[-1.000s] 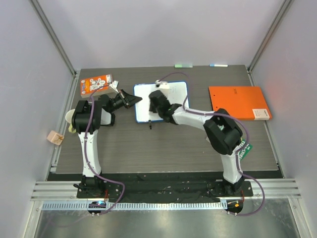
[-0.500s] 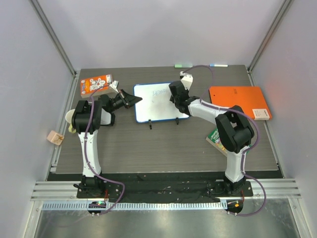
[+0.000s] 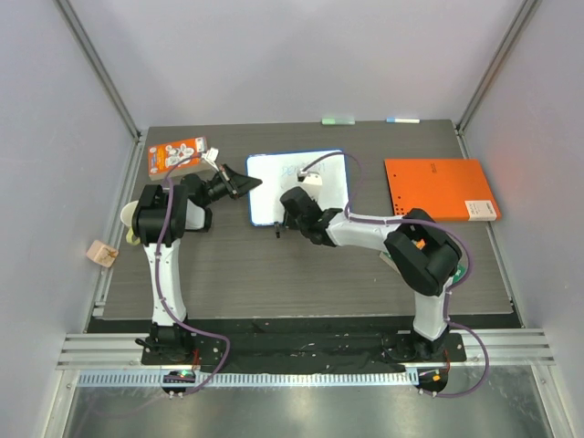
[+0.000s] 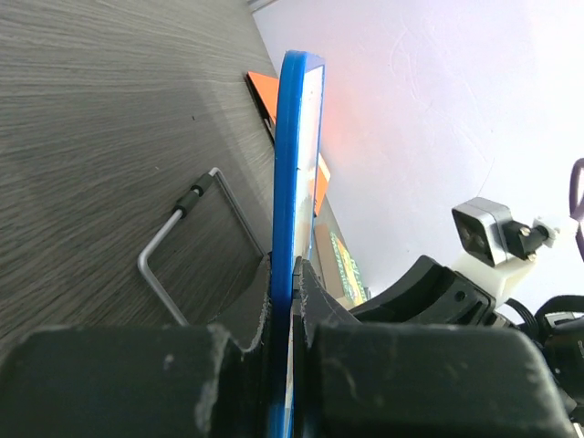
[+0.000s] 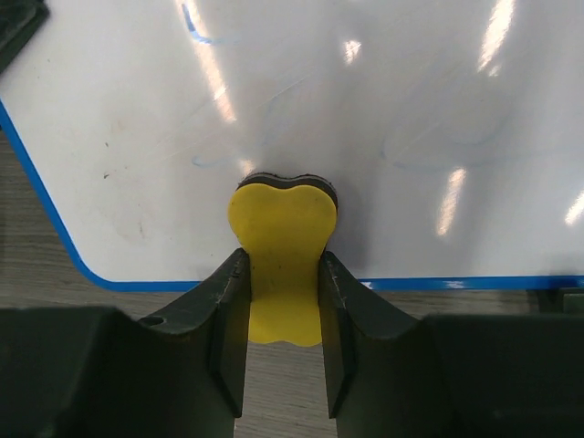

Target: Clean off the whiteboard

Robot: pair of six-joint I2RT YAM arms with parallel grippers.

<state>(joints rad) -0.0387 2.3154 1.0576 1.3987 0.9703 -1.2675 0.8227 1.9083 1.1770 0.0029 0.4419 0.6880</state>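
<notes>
The whiteboard, white with a thin blue frame, stands propped on the table's far middle, with faint blue scribbles near its top. My left gripper is shut on its left edge; in the left wrist view the blue frame runs edge-on between the jaws of that gripper. My right gripper is at the board's lower left, shut on a yellow eraser whose dark pad presses the whiteboard just above its bottom frame. Faint blue marks remain.
An orange folder lies right of the board. An orange printed packet lies at the back left. Two markers rest along the back edge. A green packet peeks from behind the right arm. The board's wire foot rests on the table.
The right gripper with the eraser swept from the board's left to its upper right, then back down to the lower left. The left arm has not moved.
</notes>
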